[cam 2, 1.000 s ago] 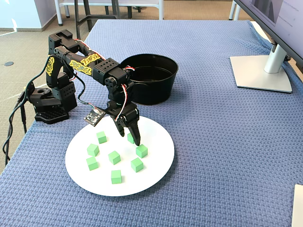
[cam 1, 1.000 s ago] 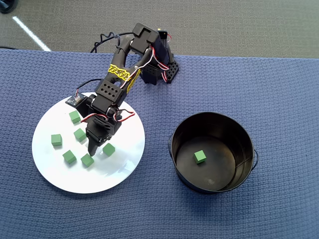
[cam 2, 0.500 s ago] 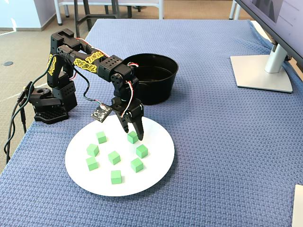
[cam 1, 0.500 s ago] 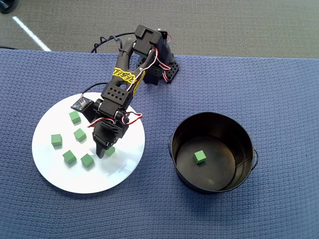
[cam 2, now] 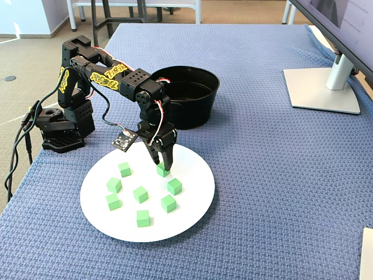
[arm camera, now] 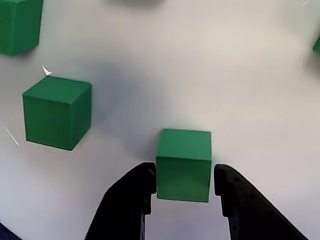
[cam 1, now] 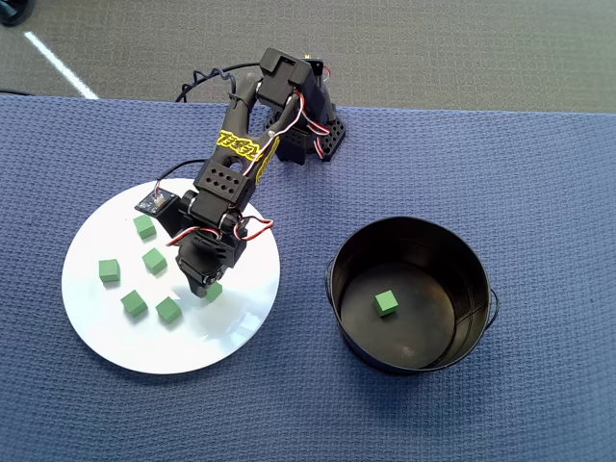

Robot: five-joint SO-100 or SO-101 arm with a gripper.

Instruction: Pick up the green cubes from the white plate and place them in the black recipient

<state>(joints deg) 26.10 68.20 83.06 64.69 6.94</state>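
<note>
Since a second ago the claw [arm camera: 182, 187] has shifted from the gap between the cubes and slid level around one green cube [arm camera: 183, 164], which sits between the two black fingers [arm camera: 131, 200] in the wrist view; the jaws are open only slightly wider than the cube, with slim gaps on both sides, so it is bracketed, not clamped. That cube rests on the white plate [cam 1: 106, 337] toward its 3 o'clock side in the overhead view. Seven other green cubes [cam 1: 134, 302] lie loose on the plate, most at the claw's 9 o'clock, apart from the fingers, the nearest showing in the wrist view at about 10 o'clock. One more cube [cam 1: 386, 303] lies inside the black recipient [cam 1: 346, 337], which stands on the blue-clothed bench [cam 1: 539, 192] well apart at the plate's 3 o'clock. A monitor stand [cam 2: 323, 87] occupies the far corner in the fixed view.
</note>
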